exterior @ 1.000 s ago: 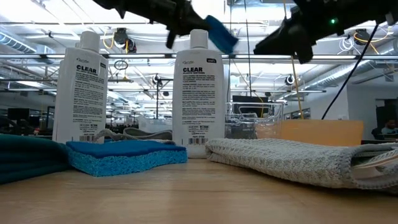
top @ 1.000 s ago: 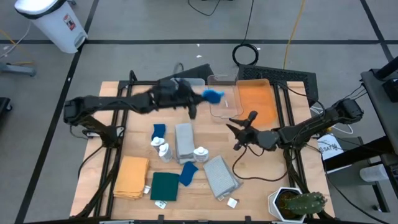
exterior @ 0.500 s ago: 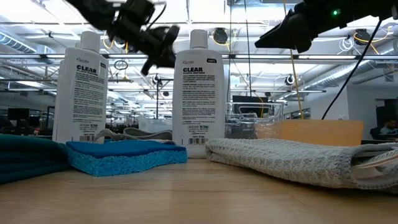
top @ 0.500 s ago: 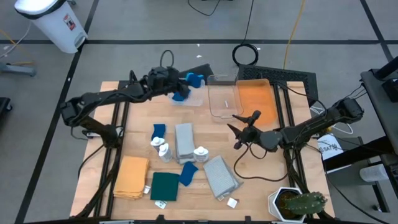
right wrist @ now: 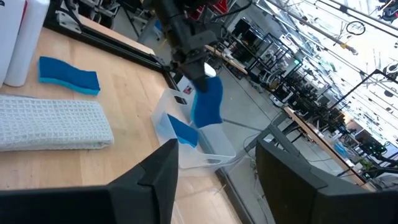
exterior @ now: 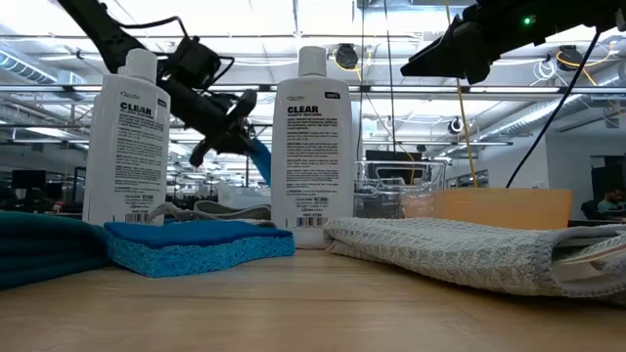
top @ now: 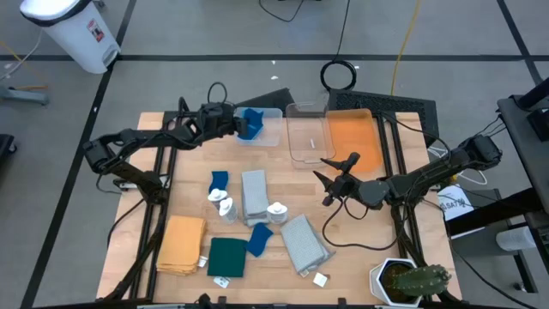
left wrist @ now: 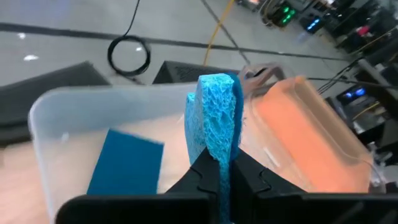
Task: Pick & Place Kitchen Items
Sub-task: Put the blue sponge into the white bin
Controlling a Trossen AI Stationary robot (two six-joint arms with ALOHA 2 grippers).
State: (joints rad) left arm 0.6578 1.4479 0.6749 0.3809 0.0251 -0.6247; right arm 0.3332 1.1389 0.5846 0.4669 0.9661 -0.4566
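Wood table (top: pixel 352 245) w/ cloths (top: pixel 254 194), bottles (top: pixel 225 207), bins (top: pixel 310 135)

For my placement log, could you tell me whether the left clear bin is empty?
Not empty: one blue cloth piece lies inside the bin; the left hand holds a blue sponge above it.

You get bright, even overhead light with soft shadows on the table (top: pixel 343 249). The low view catches glare from ceiling lights (exterior: pixel 313 15); the left wrist view's background is blurred.

Bare table (top: pixel 360 240) right of grey cloth (top: pixel 302 242); bottles (top: pixel 225 206), cloths crowd centre-left.
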